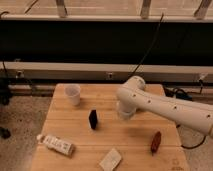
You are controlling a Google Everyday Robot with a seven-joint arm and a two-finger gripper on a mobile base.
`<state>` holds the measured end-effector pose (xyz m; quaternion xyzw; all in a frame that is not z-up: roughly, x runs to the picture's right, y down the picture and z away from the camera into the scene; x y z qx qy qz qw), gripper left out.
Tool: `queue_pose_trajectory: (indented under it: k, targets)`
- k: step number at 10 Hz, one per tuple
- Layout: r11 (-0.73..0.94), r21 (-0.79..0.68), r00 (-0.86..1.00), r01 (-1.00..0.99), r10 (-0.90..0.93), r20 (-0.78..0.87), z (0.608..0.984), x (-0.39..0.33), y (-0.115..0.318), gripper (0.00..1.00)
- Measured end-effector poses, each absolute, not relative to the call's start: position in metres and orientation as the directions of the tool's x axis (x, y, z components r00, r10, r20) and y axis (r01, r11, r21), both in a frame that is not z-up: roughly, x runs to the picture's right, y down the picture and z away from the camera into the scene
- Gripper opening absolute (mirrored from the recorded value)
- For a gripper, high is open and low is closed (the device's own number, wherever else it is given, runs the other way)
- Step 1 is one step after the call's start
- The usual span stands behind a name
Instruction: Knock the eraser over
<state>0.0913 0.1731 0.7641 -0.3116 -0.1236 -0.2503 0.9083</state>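
Observation:
The eraser (93, 119), a small black block, stands upright on the wooden table (135, 150), left of centre. My white arm reaches in from the right and bends down over the middle of the table. The gripper (124, 114) is at the arm's lower end, well above the tabletop. It is to the right of the eraser, at about the same depth, with a gap between them. It is not touching the eraser.
A white cup (73, 94) stands at the back left. A white patterned bottle (56, 144) lies at the front left. A flat white pad (110, 160) lies at the front edge. A reddish-brown object (156, 141) lies at the right.

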Motion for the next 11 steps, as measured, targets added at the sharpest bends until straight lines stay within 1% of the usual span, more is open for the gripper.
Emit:
queue_pose_trajectory:
  k: [11]
  targets:
    - [0.644, -0.482, 0.802, 0.594, -0.431, 0.413, 0.769, 0.064, 0.169, 0.05]
